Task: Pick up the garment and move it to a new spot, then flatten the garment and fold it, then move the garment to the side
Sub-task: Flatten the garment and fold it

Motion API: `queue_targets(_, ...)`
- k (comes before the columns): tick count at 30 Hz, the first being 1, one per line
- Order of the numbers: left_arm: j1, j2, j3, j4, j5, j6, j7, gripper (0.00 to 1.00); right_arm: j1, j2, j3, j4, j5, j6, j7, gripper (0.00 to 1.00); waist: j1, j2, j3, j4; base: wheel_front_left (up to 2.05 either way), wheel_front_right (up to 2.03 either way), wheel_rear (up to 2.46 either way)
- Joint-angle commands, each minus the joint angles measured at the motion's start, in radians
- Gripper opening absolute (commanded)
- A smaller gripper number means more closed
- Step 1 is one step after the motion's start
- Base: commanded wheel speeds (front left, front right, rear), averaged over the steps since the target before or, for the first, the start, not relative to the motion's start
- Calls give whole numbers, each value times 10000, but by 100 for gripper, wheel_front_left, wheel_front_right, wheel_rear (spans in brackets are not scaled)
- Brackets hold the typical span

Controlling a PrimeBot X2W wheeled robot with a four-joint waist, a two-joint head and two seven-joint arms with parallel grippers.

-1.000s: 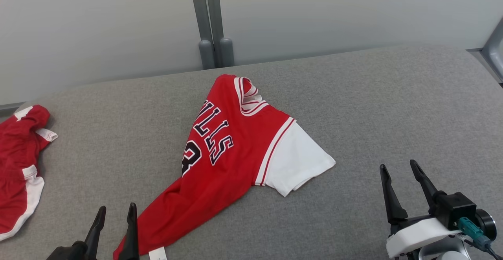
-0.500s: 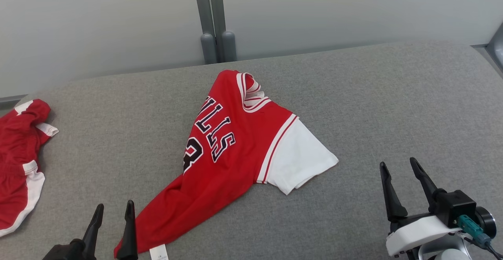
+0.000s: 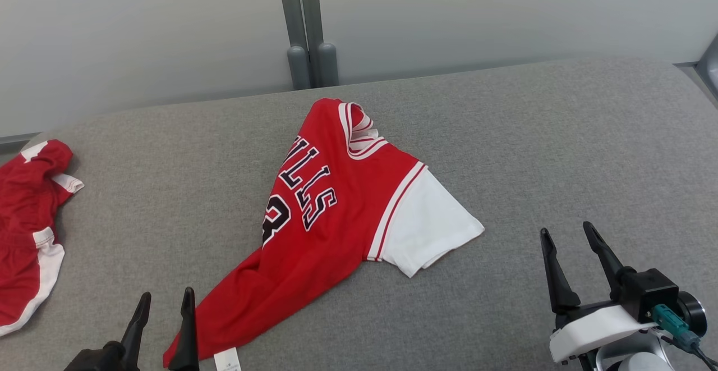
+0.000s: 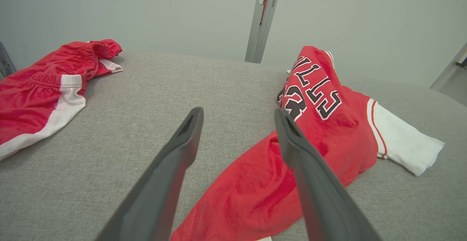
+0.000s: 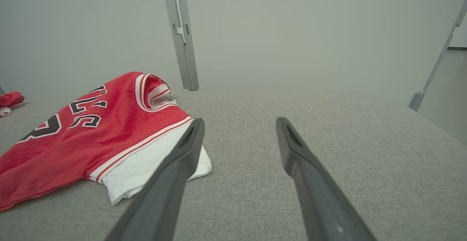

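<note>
The red jersey (image 3: 331, 230) is lying crumpled on the grey surface (image 3: 561, 135); the left pincer (image 3: 167, 293) and right pincer (image 3: 565, 228) are both gaping wide, gripping nothing.

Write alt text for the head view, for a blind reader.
A crumpled red jersey with a white sleeve lies in the middle of a grey padded surface. The open left tool is at its lower hem, the open right tool apart at lower right; red shorts lie at the left edge.
</note>
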Motion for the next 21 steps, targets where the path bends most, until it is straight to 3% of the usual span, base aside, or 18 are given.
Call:
queue_targets(1,-196,44,-5,7,45,-44,-7,100,-105,-20,15,-60,7,1,-37,100,0,-1,10,11,0,0,0)
queue_targets(8,-278,174,-153,671,-91,-45,122,100,-487,-230,643,276,193,1,-35,100,0,-1,305,79,0,0,0)
queue_targets(14,-932,415,-342,803,-284,337,2326,100,-2363,-963,2162,1592,328,-1,1700,100,0,-1,1010,337,0,0,0)
queue_targets(21,-1462,416,-536,651,-450,1119,5044,100,-4427,-1273,3402,3416,403,-1,3981,100,0,-1,1672,870,0,0,0)
